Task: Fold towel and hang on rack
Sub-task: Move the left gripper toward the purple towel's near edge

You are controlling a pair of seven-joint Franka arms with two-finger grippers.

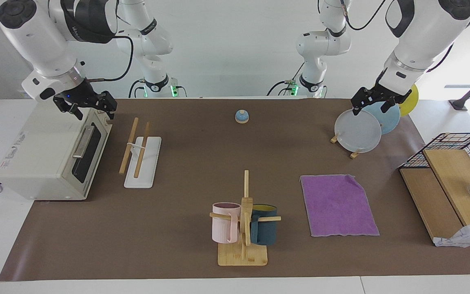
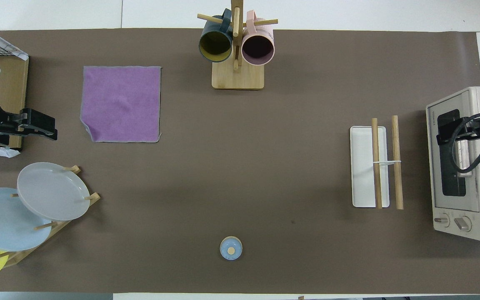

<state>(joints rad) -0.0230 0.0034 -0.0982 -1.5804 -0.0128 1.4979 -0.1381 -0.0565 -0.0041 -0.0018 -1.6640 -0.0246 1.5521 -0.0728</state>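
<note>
The left gripper (image 1: 375,102) hangs in the air over the plate stand (image 1: 343,145), just above the grey plate (image 1: 358,131) at the left arm's end of the table; its fingers are open. It holds nothing. The towel (image 1: 338,205) lies flat on the table, purple face up, farther from the robots than the plates below that gripper and well apart from it, with one corner slightly curled. Beside the towel, toward the table's middle, stands the mug tree (image 1: 243,228).

The right gripper (image 1: 86,105) hovers over the oven (image 1: 51,157) at the right arm's end, empty, its fingers spread apart. The rack (image 1: 142,157) sits on the table just beside the oven, below and to the side of this gripper, with nothing on its two rods. A small bell (image 1: 241,116) sits between the two grippers, near the robots.
</note>
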